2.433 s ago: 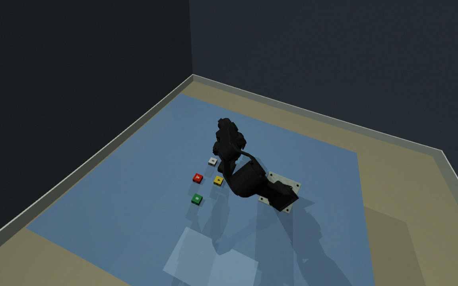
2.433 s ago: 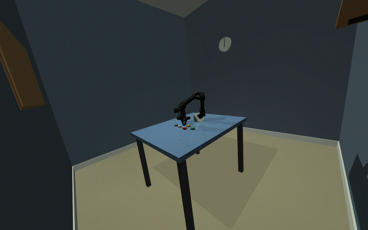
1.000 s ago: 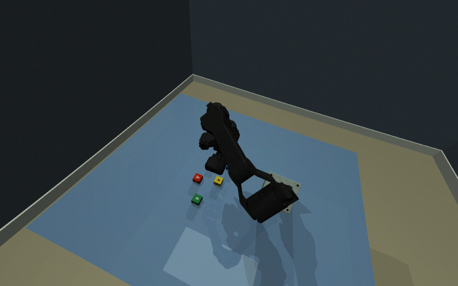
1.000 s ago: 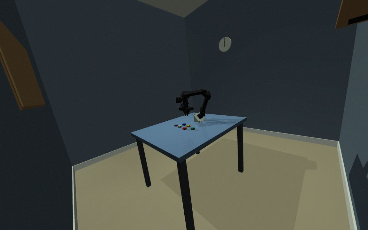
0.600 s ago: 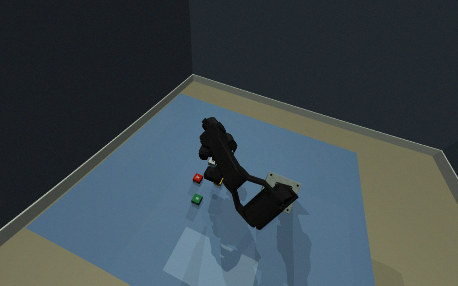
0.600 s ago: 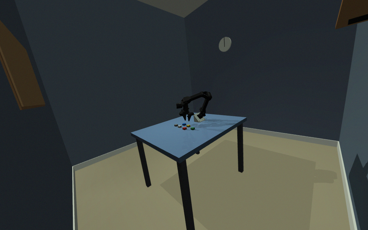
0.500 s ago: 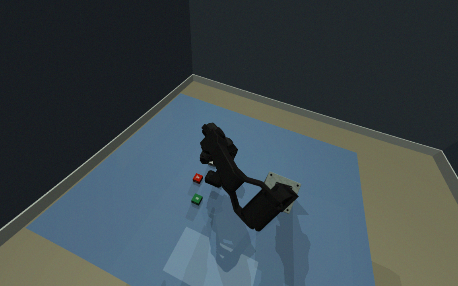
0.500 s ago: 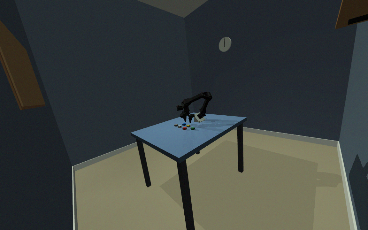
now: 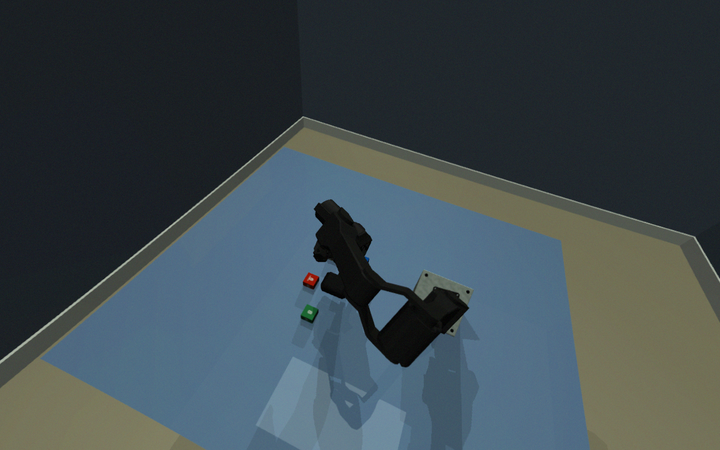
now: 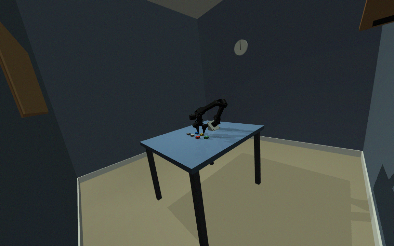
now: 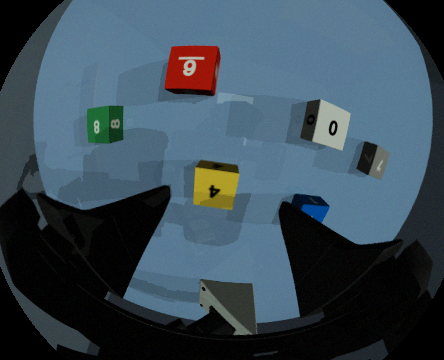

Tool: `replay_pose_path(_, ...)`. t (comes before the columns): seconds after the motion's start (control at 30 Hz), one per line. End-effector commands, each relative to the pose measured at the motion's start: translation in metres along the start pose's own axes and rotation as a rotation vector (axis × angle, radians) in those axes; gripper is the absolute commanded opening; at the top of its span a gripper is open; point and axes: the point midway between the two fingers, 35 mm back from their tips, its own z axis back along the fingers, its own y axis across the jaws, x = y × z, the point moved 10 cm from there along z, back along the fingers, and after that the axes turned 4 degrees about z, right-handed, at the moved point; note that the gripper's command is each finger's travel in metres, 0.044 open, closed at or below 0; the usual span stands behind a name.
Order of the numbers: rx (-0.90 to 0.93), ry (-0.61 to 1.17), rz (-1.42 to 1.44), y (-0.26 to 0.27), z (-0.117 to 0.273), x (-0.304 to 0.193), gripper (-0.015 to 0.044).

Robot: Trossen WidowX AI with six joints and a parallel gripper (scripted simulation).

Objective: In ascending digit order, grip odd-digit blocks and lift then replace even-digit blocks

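Note:
My gripper is wide open and empty. The yellow block, showing 4, stands on the table between and below its fingertips in the wrist view. The blue block is partly hidden by the right finger; its digit looks like 1. The white block shows 0, and the grey block appears to show 7. The red block shows 6 with a bar. The green block shows 8. The arm hides the yellow block in the top view.
The blue table carries the arm's pale base plate, seen at the bottom of the wrist view. The red and green blocks lie beyond the yellow block in the wrist view, the white and grey ones to its right.

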Motion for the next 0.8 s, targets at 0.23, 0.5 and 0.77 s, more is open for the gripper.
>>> replay_pose_path(0.23, 0.010, 0.003, -0.010, 0.000, -0.018, -0.003, 0.0400)
replay_pose_path(0.5, 0.010, 0.003, -0.010, 0.001, -0.020, -0.003, 0.0269)
replay_pose_path(0.77, 0.010, 0.003, -0.010, 0.001, -0.020, -0.003, 0.0120)
